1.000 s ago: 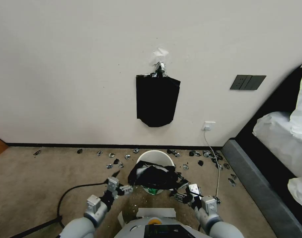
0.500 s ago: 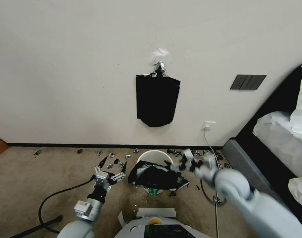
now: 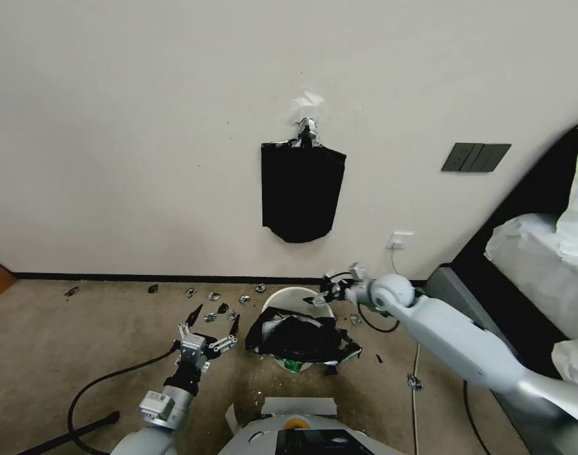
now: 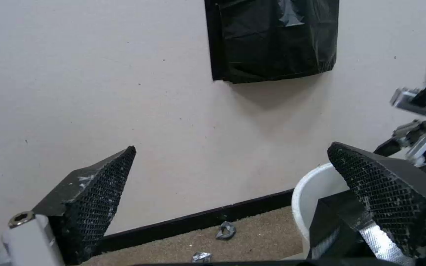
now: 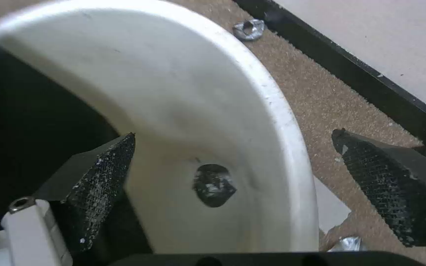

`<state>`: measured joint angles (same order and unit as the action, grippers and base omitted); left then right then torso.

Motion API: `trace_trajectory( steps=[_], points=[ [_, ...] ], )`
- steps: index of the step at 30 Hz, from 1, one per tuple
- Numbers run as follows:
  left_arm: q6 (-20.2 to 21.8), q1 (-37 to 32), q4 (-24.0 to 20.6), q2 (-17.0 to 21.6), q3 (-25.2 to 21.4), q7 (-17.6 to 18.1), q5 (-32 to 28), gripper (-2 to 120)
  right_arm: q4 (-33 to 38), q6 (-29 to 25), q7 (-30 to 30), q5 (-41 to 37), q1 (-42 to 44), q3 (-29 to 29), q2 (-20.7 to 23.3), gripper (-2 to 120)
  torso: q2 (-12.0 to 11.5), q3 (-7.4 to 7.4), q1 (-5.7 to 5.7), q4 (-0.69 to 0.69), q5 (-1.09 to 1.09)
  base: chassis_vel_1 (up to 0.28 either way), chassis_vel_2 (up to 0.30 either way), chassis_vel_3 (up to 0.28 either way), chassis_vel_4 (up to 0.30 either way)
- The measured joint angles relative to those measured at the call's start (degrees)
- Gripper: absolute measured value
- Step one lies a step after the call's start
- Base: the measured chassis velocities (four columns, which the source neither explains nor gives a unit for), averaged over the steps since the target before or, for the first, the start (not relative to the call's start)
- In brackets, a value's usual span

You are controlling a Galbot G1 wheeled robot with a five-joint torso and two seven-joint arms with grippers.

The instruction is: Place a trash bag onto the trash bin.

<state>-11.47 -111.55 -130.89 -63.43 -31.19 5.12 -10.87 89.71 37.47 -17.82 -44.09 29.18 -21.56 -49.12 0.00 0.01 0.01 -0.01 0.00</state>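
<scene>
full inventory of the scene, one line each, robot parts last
bin: 1, cream-white, on the carpet by the wall, far rim bare.
bag: 1, black, crinkled, draped over the bin's near side.
bag pack: 1, black, hung on the wall at a silver clip.
foil scraps: many, silver and black, strewn on the carpet along the baseboard.
switch plate: 1, dark grey, on the wall, right.
outlet: 1, white, low on the wall, with a white cable plugged in.
bed: 1, dark frame, white bedding, far right.
left pincer: open, left of the bin.
right pincer: open, over the bin's far rim.
</scene>
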Motion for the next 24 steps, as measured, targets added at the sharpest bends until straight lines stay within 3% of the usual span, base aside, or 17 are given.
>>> trace_trajectory(
  steps=[5,16,18,24],
  points=[
    [0.29,0.69,-0.14,0.07,0.68,0.68,-2.51,100,-1.52,-0.35,-0.66,0.22,-1.15,-1.66,-0.95,73,0.00,0.00,0.00,0.01,-0.01,0.000,0.000,0.000,0.000],
    [0.32,1.46,0.24,0.61,0.31,2.35,-3.12,100,-3.56,-1.15,-1.18,0.81,-0.94,-1.45,-1.79,38,0.00,0.00,-0.01,0.02,0.00,0.000,0.000,0.000,0.000],
    [0.35,1.34,-0.11,0.65,0.12,2.39,-3.55,100,-3.53,-1.65,-1.17,1.04,-0.90,-2.04,-1.42,26,0.00,-0.01,-0.01,0.00,-0.01,0.000,0.000,0.000,0.000],
    [0.40,1.10,-0.26,0.48,0.12,2.43,-3.97,100,-3.05,-3.27,-0.59,1.72,0.05,-1.94,-1.45,10,0.00,-0.02,-0.01,0.01,-0.02,0.000,0.000,0.000,0.000]
  ],
)
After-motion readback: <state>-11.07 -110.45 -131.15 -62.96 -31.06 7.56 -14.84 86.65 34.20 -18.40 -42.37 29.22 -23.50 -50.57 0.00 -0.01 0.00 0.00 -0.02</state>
